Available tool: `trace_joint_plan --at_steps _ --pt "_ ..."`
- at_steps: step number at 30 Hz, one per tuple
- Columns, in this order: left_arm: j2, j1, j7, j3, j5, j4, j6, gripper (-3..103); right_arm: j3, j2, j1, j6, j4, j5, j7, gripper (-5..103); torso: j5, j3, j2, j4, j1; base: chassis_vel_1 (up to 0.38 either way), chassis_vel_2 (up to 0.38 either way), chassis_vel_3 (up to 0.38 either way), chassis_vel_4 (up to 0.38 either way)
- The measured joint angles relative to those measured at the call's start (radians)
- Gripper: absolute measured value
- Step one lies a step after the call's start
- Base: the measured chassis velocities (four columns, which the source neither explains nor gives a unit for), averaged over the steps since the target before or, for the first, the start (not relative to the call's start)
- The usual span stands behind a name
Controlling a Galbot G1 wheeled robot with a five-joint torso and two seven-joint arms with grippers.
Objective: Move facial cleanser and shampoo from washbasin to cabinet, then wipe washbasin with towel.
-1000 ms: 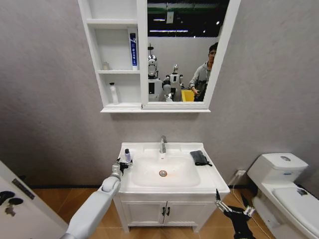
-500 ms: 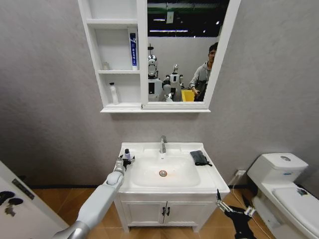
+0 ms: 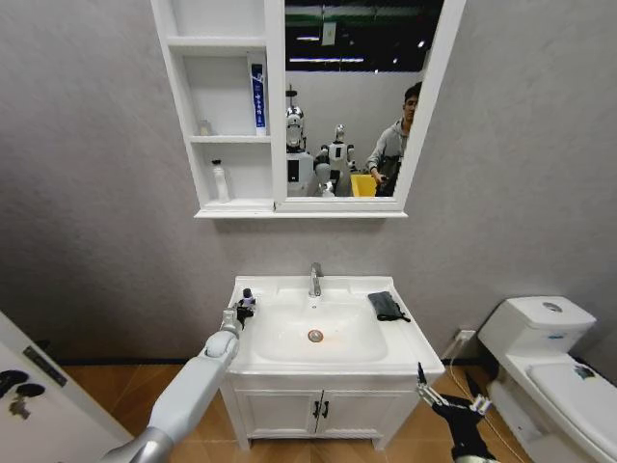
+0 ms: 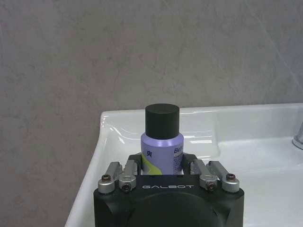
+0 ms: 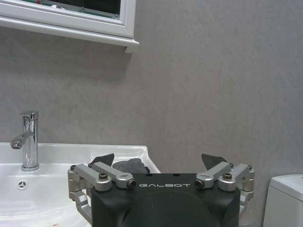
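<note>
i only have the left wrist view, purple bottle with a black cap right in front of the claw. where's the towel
Observer: The towel lies on the washbasin rim, right of the bowl, on the far side from your bottle.
Operator: and the right claw
Observer: It hangs open and holds nothing, low in front of the washbasin's right front corner.
Operator: anything on the cabinet shelves
Observer: Yes. The lowest shelf holds a white bottle, and a blue tube stands at the right wall of the middle shelf.
</note>
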State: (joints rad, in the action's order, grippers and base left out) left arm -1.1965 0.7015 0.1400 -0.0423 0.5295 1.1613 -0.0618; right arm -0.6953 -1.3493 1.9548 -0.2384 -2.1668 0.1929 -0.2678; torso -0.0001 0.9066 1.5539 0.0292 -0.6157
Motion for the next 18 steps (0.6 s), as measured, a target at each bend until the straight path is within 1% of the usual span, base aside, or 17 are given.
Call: trace_joint_plan --at_steps 1,3,4,5,6,7,8,9,10,11,12,13,14,16,17,18 --pt "0.0 0.0 0.0 0.0 0.0 0.0 0.0 43 0.0 0.0 0.0 0.0 0.0 0.0 0.0 100 0.0 0.0 0.0 0.0 0.0 0.0 0.0 0.0 0.0" --pt "0.023 0.018 0.006 0.0 -0.008 0.045 -0.002 43 0.004 0.0 -0.001 0.001 -0.002 0.0 0.0 100 -0.0003 0.0 0.0 -0.0001 0.0 0.0 0.0 0.0 0.0" --pt "0.049 0.033 0.024 0.0 -0.014 0.099 -0.013 43 0.006 0.0 -0.002 0.002 -0.003 -0.002 0.0 100 0.0001 0.0 0.0 -0.0001 0.0 0.0 0.0 0.0 0.0" --pt "0.049 0.033 0.024 0.0 -0.014 0.099 -0.013 43 0.006 0.0 -0.002 0.002 -0.003 -0.002 0.0 100 0.0001 0.0 0.0 -0.0001 0.0 0.0 0.0 0.0 0.0" --pt "0.076 0.05 0.058 0.0 -0.007 0.165 -0.039 43 0.011 -0.002 -0.004 0.003 -0.005 -0.004 0.0 100 0.0001 0.0 0.0 -0.0002 0.0 0.0 0.0 0.0 0.0" --pt "0.076 0.05 0.058 0.0 -0.007 0.165 -0.039 43 0.011 -0.002 -0.004 0.003 -0.005 -0.004 0.0 100 0.0001 0.0 0.0 -0.0002 0.0 0.0 0.0 0.0 0.0" --pt "0.098 0.059 0.085 0.0 0.002 0.216 -0.059 43 0.014 -0.003 -0.004 0.005 -0.005 -0.006 0.0 100 -0.0001 0.0 0.0 -0.0003 0.0 0.0 0.0 0.0 0.0" --pt "0.134 0.07 0.128 -0.005 0.02 0.3 -0.093 43 0.021 -0.005 -0.006 0.006 -0.006 -0.014 0.002 100 0.0001 0.0 0.0 -0.0002 0.0 0.0 0.0 0.0 0.0" --pt "0.134 0.07 0.128 -0.005 0.02 0.3 -0.093 43 0.021 -0.005 -0.006 0.006 -0.006 -0.014 0.002 100 0.0001 0.0 0.0 -0.0002 0.0 0.0 0.0 0.0 0.0" --pt "0.157 0.073 0.151 -0.007 0.038 0.346 -0.113 43 0.023 -0.006 -0.006 0.006 -0.007 -0.017 0.002 100 -0.0001 0.0 0.0 -0.0001 0.0 0.0 0.0 0.0 0.0" --pt "0.272 0.058 0.281 -0.003 0.18 0.576 -0.241 43 0.031 -0.014 -0.004 0.006 -0.019 -0.028 0.006 100 0.0001 0.0 0.0 -0.0004 0.0 0.0 0.0 0.0 0.0" --pt "0.272 0.058 0.281 -0.003 0.18 0.576 -0.241 43 0.031 -0.014 -0.004 0.006 -0.019 -0.028 0.006 100 0.0001 0.0 0.0 -0.0004 0.0 0.0 0.0 0.0 0.0" --pt "0.31 0.041 0.324 -0.002 0.244 0.657 -0.295 43 0.03 -0.015 -0.001 0.006 -0.024 -0.03 0.006 100 -0.0001 0.0 0.0 -0.0003 0.0 0.0 0.0 0.0 0.0" --pt "0.379 -0.001 0.384 -0.006 0.356 0.779 -0.394 43 0.028 -0.016 0.005 0.005 -0.033 -0.033 0.007 100 0.0 0.0 0.0 0.0001 0.0 0.0 0.0 0.0 0.0" --pt "0.379 -0.001 0.384 -0.006 0.356 0.779 -0.394 43 0.028 -0.016 0.005 0.005 -0.033 -0.033 0.007 100 0.0 0.0 0.0 0.0001 0.0 0.0 0.0 0.0 0.0" --pt "0.42 -0.031 0.41 -0.01 0.414 0.826 -0.436 43 0.027 -0.017 0.008 0.004 -0.039 -0.034 0.008 100 -0.0001 0.0 0.0 0.0 0.0 0.0 0.0 0.0 0.0"
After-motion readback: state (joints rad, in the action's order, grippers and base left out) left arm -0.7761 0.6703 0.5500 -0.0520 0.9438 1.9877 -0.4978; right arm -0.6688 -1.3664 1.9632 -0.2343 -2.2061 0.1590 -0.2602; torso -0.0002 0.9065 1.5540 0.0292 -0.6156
